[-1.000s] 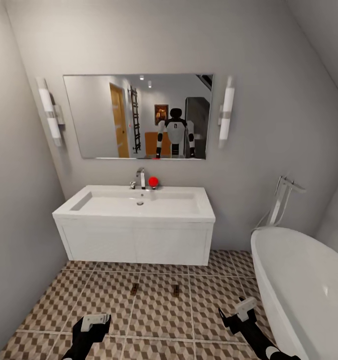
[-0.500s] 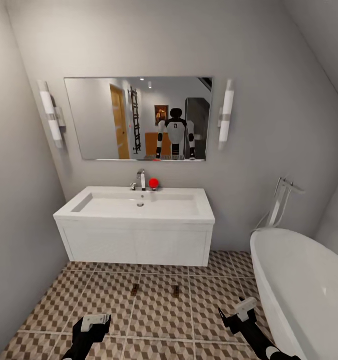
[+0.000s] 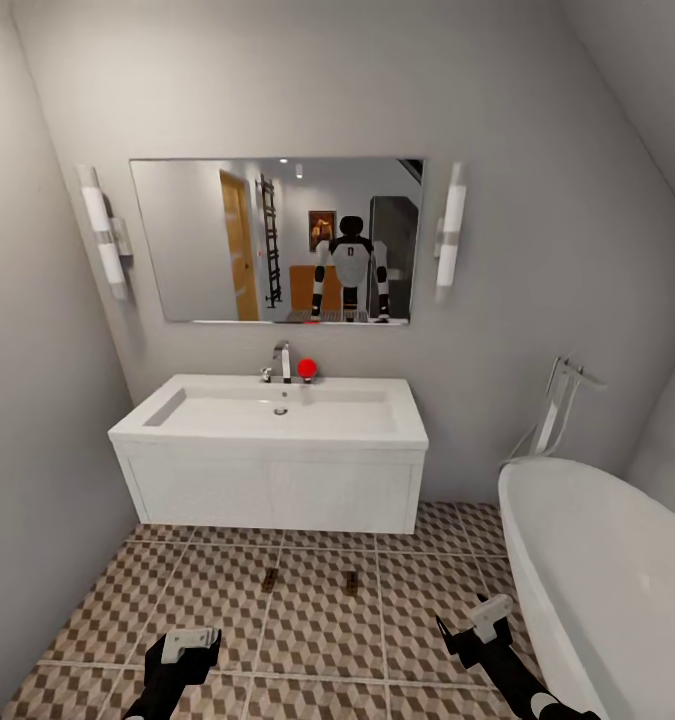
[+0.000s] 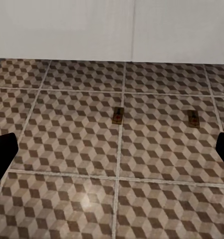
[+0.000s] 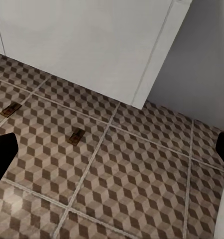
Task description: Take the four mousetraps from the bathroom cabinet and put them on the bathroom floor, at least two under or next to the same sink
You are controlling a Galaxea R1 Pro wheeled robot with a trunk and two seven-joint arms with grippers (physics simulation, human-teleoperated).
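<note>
just two mousetraps [image 3: 269,578] [image 3: 350,582] on bathroom floor [image 3: 317,630] before sink [image 3: 277,410]; both end effectors [image 3: 190,641] [image 3: 472,625] spread, empty.

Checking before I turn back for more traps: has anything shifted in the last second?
Only the camera drifted slightly; the whole view shifted. The two small brown wooden mousetraps stay on the cube-patterned tile floor before the white sink vanity. Left gripper and right gripper stay empty.
</note>
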